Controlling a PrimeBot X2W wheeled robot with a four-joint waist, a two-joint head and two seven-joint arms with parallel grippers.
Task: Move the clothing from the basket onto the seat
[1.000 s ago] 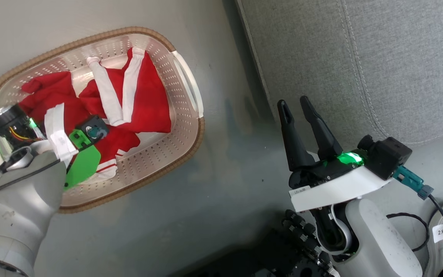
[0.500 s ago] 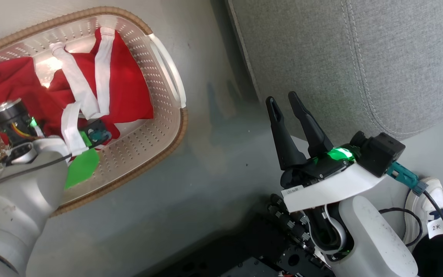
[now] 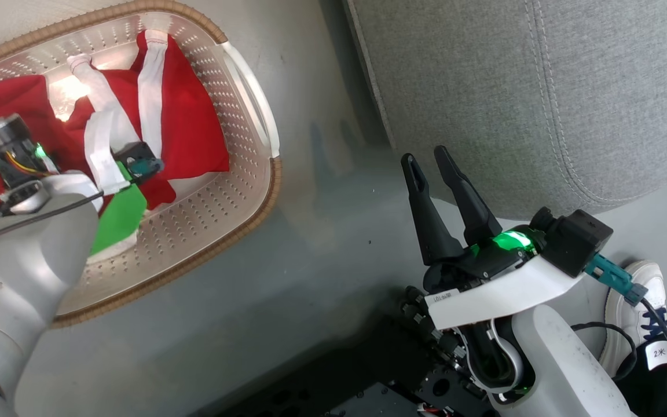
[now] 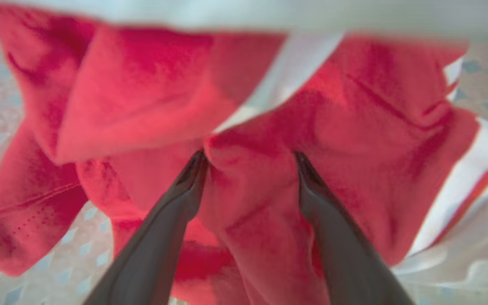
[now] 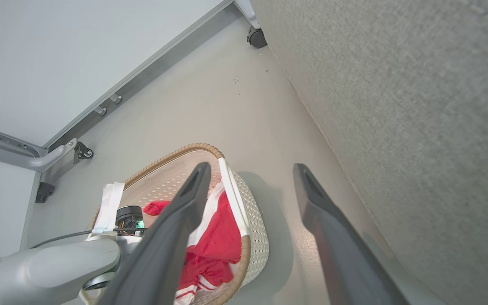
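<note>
Two red garments (image 3: 194,133) in one basket (image 3: 276,179), one seat (image 3: 513,87), left claw (image 4: 250,156) splayed astride them, right claw (image 3: 425,154) splayed.

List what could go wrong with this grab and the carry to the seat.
1. The open left fingers straddle just one fold of the clothing; closing there may pinch too little, and it could slip out.
2. The red pieces lie tangled in the basket; lifting one may drag another over the rim onto the floor.
3. The right fingers hover between basket and seat, so the hanging cloth could snag on them.
</note>
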